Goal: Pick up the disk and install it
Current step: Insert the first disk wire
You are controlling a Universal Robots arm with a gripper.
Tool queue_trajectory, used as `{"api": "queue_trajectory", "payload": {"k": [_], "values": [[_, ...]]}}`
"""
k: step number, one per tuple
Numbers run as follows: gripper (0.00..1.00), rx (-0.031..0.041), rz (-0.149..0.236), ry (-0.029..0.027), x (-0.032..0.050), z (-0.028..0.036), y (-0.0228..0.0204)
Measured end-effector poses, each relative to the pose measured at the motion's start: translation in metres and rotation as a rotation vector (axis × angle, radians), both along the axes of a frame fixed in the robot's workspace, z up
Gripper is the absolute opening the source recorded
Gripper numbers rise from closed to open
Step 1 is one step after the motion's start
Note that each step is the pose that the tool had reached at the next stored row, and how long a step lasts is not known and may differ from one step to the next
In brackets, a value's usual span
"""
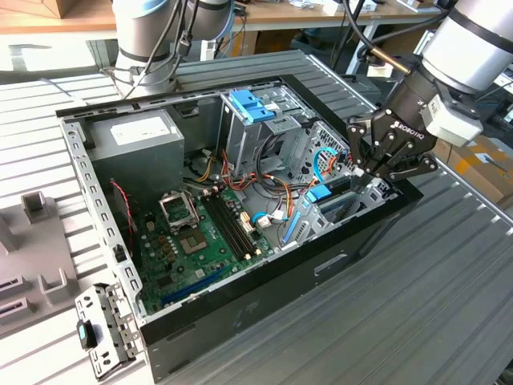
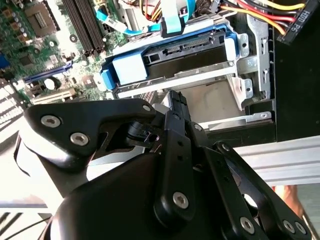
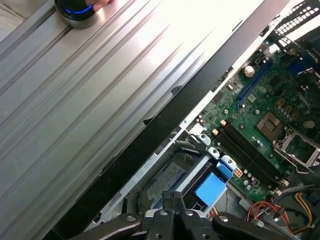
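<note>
The disk (image 1: 322,195) is a dark drive with bright blue rails. It stands on edge in the drive bay at the front corner of the open computer case (image 1: 264,297), on the exterior view's right. In the second wrist view the disk (image 2: 192,50) shows its connector edge and a blue tab. In the first wrist view the disk (image 3: 210,189) shows as a blue tab beside the memory slots. My gripper (image 1: 371,170) hovers just above that bay, shut, with nothing between its fingers. Its tips (image 2: 175,98) (image 3: 172,196) point down beside the disk, apart from it.
Inside the case are a green motherboard (image 1: 200,241), a grey power supply (image 1: 136,144), a paler blue tray (image 1: 252,104) and loose cables (image 1: 325,164). A second arm's base (image 1: 148,40) stands behind the case. A metal bracket (image 1: 104,329) lies on the slatted table (image 1: 433,305).
</note>
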State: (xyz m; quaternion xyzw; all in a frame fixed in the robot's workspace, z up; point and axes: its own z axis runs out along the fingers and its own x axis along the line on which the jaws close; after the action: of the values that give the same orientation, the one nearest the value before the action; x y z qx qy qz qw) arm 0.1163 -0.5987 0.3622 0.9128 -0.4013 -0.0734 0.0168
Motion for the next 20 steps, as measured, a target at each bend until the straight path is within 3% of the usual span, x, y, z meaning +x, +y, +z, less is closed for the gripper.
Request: {"api": "queue_trajectory", "payload": {"k": [4, 6, 7, 8, 12, 13, 20], "values": [[0.11, 0.0002, 0.0, 0.0, 0.0, -0.0001, 0.0], [0.11, 0.0002, 0.001, -0.0036, 0.0001, -0.0002, 0.0001], [0.11, 0.0002, 0.001, -0.012, 0.0, -0.0003, 0.0001], [0.11, 0.0002, 0.001, -0.0248, 0.0, -0.0006, 0.0], [0.11, 0.0001, 0.001, -0.0522, 0.0, -0.0012, 0.0], [0.11, 0.0002, 0.001, -0.062, 0.0, -0.0014, 0.0], [0.11, 0.0003, 0.001, -0.0647, 0.0, -0.0014, 0.0]]}}
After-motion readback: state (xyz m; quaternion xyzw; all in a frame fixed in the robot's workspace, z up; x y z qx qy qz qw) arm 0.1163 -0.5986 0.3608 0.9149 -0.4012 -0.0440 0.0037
